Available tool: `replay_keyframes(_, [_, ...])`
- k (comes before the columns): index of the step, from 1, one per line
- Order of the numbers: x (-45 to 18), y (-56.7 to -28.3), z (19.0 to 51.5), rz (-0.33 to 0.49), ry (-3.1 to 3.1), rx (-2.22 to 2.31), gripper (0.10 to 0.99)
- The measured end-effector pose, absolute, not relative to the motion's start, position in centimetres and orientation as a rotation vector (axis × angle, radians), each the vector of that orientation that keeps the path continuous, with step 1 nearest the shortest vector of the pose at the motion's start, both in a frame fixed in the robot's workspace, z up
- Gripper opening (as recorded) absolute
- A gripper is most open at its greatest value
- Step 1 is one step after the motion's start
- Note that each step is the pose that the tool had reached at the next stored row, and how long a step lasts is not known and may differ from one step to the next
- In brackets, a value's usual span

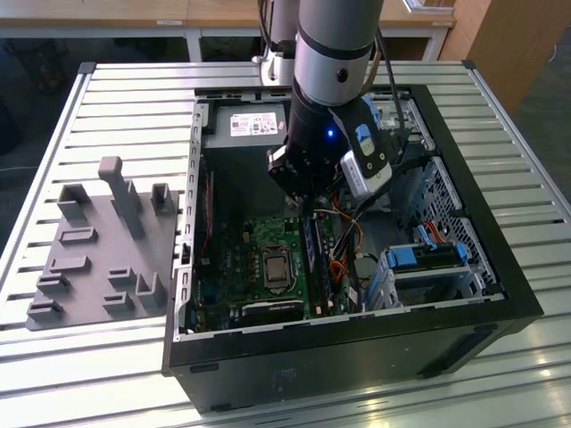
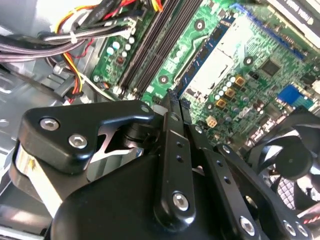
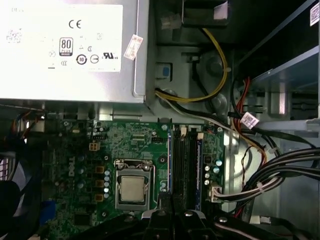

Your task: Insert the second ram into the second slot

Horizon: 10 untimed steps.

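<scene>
Second ram [image 3: 169, 160]: thin blue strip, standing edge-on in the slot bank [image 3: 184, 165]. In the exterior view it's lying centre frame [image 1: 312, 259], just to the exterior view's right of the CPU socket [image 1: 275, 266]. Can't tell whether it's fully seated.
Slot bank: dark parallel slots running alongside the ram on the green mobo [image 3: 100, 150]. Another blue strip is lining the far side of the bank.
Pincer [image 2: 172, 97]: clenched. Fingers [image 2: 167, 130] are pressing together w/ tips meeting and nothing showing btwn the pads.
Pincer position: tips are hovering right at one end of the ram in the first wrist view [image 3: 172, 202]. Touching or just above, can't tell.
Arm [image 1: 332, 80]: standing near vertical over the open PC case [image 1: 357, 357], wrist pointing down into it and taking up the upper middle of the exterior view. White-and-blue camera unit [image 1: 366, 160] is riding on its side.
PSU [image 1: 254, 125]: sitting against the case's far wall, behind the arm.
Cables [image 3: 280, 170]: grey, yellow and red bundles running just beside the slot bank, toward the exterior view's right.
Drive bay [image 1: 424, 259]: blue latches, lower right of the exterior view, well apart from the pincer.
Fan [image 2: 295, 155]: black, near the mobo edge.
Grey fixture tray [image 1: 98, 250]: lying on the slatted table [image 1: 53, 357], exterior view's left, outside the case.
</scene>
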State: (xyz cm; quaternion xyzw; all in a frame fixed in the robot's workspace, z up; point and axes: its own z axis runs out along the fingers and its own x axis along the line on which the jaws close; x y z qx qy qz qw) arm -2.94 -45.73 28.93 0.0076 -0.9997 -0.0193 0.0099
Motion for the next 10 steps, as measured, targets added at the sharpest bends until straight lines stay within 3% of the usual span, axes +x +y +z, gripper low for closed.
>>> replay_keyframes(10, [-2.8,-45.9,27.5,-0.061,-3.121,0.026,0.129])
